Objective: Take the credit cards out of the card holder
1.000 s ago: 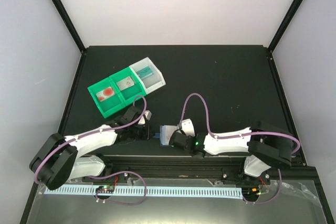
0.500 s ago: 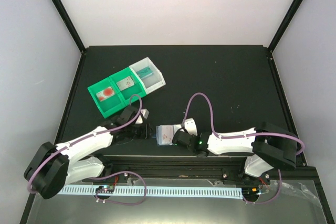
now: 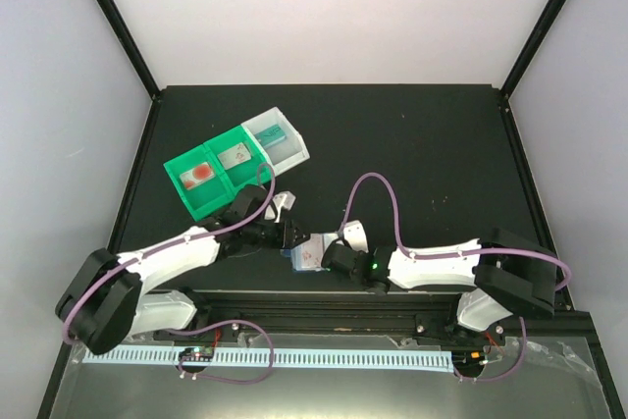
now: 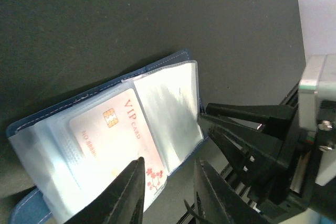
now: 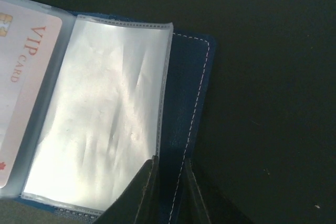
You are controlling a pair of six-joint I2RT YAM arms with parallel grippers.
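Reading from the left of the overhead view, the green plastic compartment tray with a white end bin [image 3: 183, 193] sits at about ten o'clock on the black table [image 3: 422, 164]. A pale card with a red-orange patch [image 3: 201, 173] lies flat in its leftmost compartment and a whitish card [image 3: 235, 156] in the middle one. What lies in the white bin is too small to tell. Those two cards look like finished work, so the task seems partly done.

Next comes the left gripper [image 4: 168, 195], its two black fingers spread apart and holding nothing. It is poised over the near edge of the card holder [image 4: 173, 103], a flat blue stitched cover with translucent, glossy plastic pockets. The holder lies open at six o'clock on the table, between the two arms. One card is left inside: a thin, pale pink plastic VIP card [image 4: 118, 135] with a gold chip and red lettering, tucked in the pocket at nine o'clock of the holder's fold. The pocket at three o'clock is wrinkled and shiny and appears empty.

Rightmost, the right gripper [image 5: 170, 192] has its fingers drawn nearly together on the holder's dark blue stitched edge, seemingly pinning it down. On this showing, what remains is sliding the pink card out of its slick pocket.
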